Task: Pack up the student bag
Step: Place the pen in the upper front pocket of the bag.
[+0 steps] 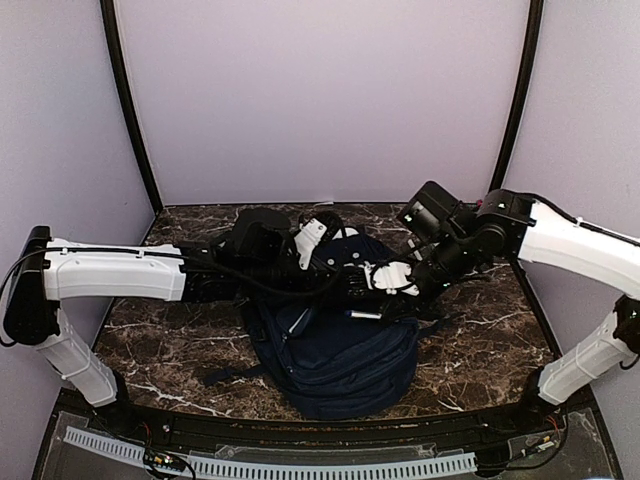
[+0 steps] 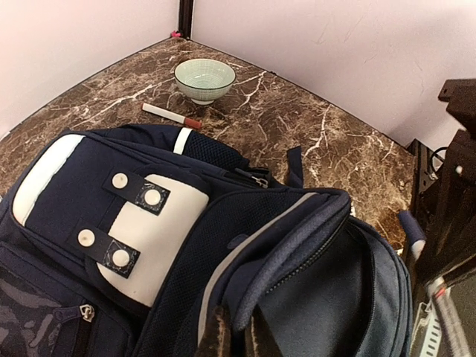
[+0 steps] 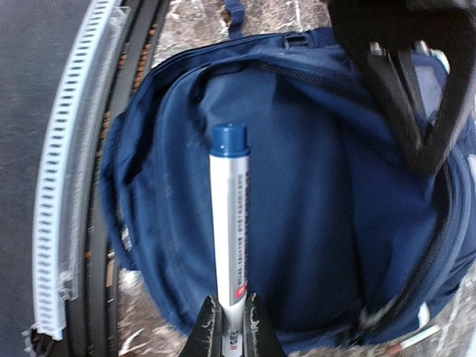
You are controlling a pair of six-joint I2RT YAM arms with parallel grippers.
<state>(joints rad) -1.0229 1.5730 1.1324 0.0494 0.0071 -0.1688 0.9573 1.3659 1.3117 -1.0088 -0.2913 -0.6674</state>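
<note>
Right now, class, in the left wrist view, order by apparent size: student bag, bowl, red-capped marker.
1. student bag, largest by far, though nearest the camera.
2. bowl.
3. red-capped marker: about as long as the bowl is wide, but far thinner.

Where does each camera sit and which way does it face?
Top external: above, behind the arm bases, looking down at the brown marble table; left arm and right arm show.
Left wrist: faces across the navy blue fabric backpack toward a pale green ceramic bowl; left tool pinches the backpack's edge.
Right wrist: looks down into the backpack; right tool grips a blue-capped white marker.
Shared: all show the backpack.
</note>
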